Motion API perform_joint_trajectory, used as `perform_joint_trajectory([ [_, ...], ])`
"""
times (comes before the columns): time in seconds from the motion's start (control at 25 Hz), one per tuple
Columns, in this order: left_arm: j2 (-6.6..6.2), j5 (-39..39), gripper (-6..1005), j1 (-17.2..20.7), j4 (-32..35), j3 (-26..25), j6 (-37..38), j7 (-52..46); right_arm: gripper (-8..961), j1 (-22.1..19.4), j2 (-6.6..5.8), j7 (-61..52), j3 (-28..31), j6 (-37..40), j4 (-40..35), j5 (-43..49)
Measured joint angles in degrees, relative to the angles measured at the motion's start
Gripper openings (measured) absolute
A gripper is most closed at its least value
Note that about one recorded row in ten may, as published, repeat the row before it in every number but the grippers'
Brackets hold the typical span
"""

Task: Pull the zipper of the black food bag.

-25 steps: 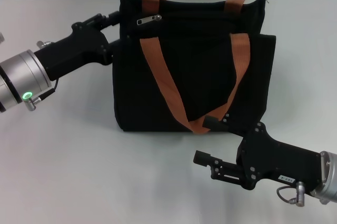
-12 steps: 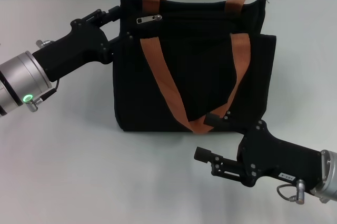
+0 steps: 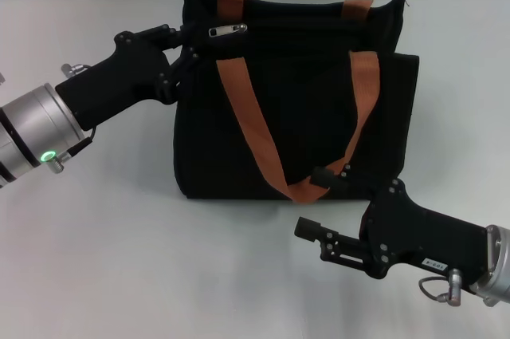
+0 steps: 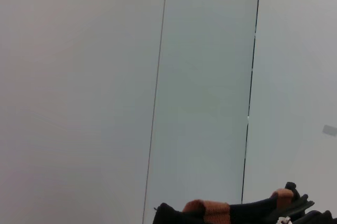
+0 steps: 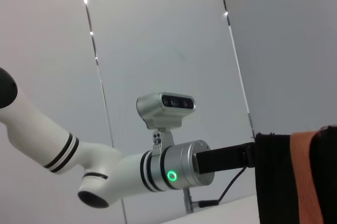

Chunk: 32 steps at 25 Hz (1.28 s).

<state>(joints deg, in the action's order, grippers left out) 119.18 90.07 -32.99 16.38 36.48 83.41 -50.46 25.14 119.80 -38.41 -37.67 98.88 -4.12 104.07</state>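
Wide pale table (image 3: 96,259) under everything. In the middle, toward the far side, the black food bag (image 3: 303,108), boxy, with two orange-brown straps (image 3: 247,116) draped over its near face and meeting low near the bag's near edge. At the bag's far left corner, the left gripper (image 3: 185,45), pressed against the fabric there, just left of the zipper; whether clenched on the cloth or merely touching, cannot tell. Near and right, the right gripper (image 3: 319,203), released, one finger (image 3: 331,175) resting at the strap loop on the bag's near edge, the other finger (image 3: 311,231) out over bare table, nothing grasped between them. Smallest of all, the zipper (image 3: 228,30), a silver pull tab lying flat along the bag's top edge at the far left, beside the left strap's top.
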Motion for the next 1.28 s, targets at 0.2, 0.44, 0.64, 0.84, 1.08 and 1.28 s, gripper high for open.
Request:
perform_joint_trajectory([
  [0.2,0.00,0.0,186,-0.9,-0.2,-0.2,-0.2,0.1,716,-0.4,0.00,0.4,1.8,0.4,0.7,0.0],
  [0.44,0.00,-2.1,71,-2.3,-0.8,0.1,0.6,-0.1,716,-0.5,0.00,1.4,2.6,0.9,1.4,0.0],
  [0.64,0.01,-6.6,25,-3.8,-3.7,0.2,1.1,0.5,716,-1.0,0.00,2.2,4.8,2.8,2.2,0.0],
  [0.84,0.00,-7.1,19,-6.2,-5.6,0.4,3.3,0.6,717,-1.9,-0.01,6.1,9.4,4.8,3.8,0.0],
  [1.08,-0.01,-7.2,19,-7.5,-5.5,3.8,-0.6,-1.8,717,-1.3,-0.16,4.4,14.4,7.3,4.4,0.0],
  [1.28,0.00,-7.2,19,-7.2,-5.1,4.6,3.6,-3.6,717,0.2,-0.35,-3.6,18.7,10.9,4.4,0.0],
])
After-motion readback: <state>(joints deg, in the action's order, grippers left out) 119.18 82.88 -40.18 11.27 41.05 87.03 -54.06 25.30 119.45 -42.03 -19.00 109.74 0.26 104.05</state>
